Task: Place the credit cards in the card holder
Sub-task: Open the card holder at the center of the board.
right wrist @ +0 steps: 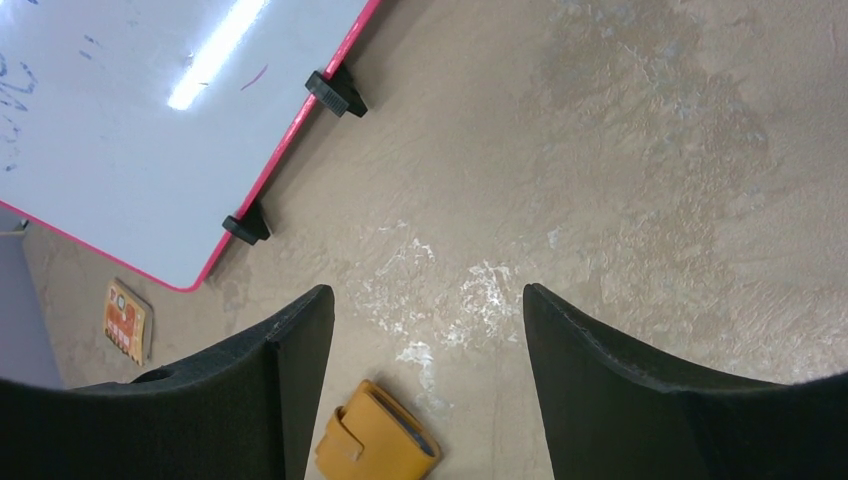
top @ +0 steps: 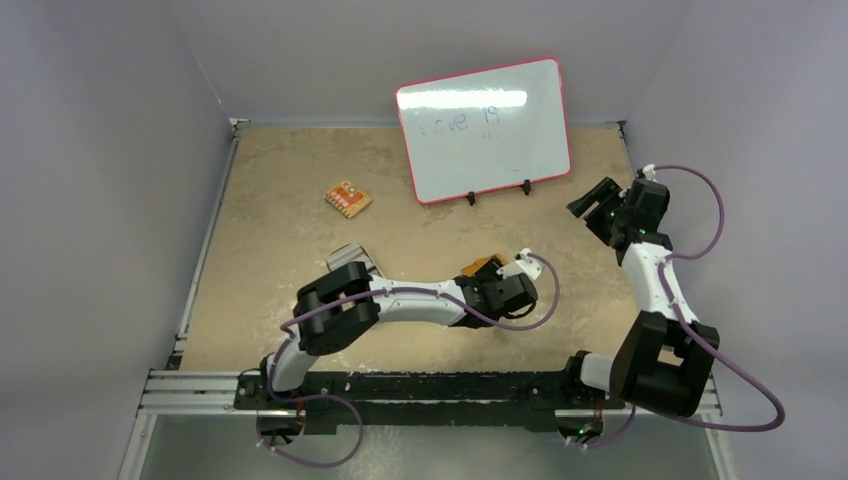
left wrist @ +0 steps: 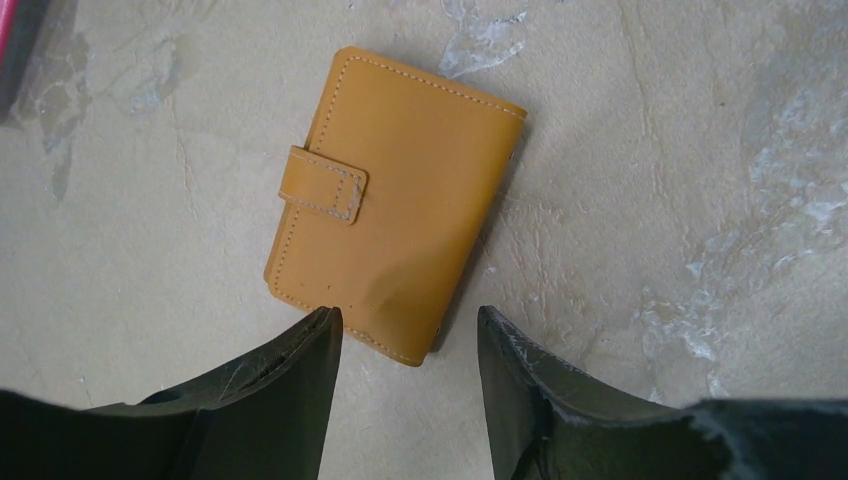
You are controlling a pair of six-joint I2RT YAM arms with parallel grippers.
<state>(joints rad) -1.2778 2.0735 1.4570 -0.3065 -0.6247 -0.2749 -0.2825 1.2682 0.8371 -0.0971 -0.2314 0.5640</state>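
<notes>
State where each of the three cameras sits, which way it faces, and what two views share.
Top external: fixed above and behind the robot, looking down on the table; the left arm and right arm show whole.
Left wrist: on the left arm, facing down at the closed card holder; the open left gripper shows.
Right wrist: on the right arm, facing down towards the whiteboard; the open right gripper shows.
Shared: the card holder appears in both wrist views.

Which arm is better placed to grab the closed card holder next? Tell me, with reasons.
Left. The left pincer hangs open right over the card holder, whose near corner sits between its tips. The right pincer is open too, but off by the whiteboard.
</notes>
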